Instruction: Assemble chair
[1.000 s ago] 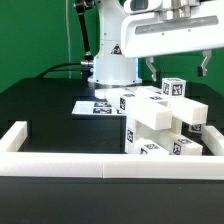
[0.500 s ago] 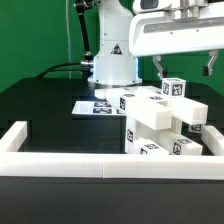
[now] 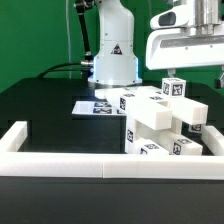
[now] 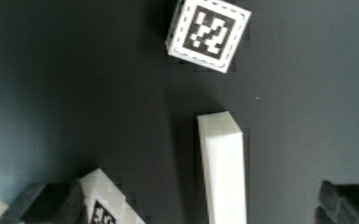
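The claw (image 3: 193, 76) hangs with its jaws spread wide and nothing between them, up above the table near the exterior view's right edge, one dark finger (image 3: 170, 71) partly hidden behind the top tagged block of the chair (image 3: 163, 122). That chair sits as a chunky white stack right against the white border rail (image 3: 60, 165), just in front of the claw. Behind it, the marker board (image 3: 97, 106) lies flat by the robot's base (image 3: 113, 62), black table (image 3: 50, 105) all around
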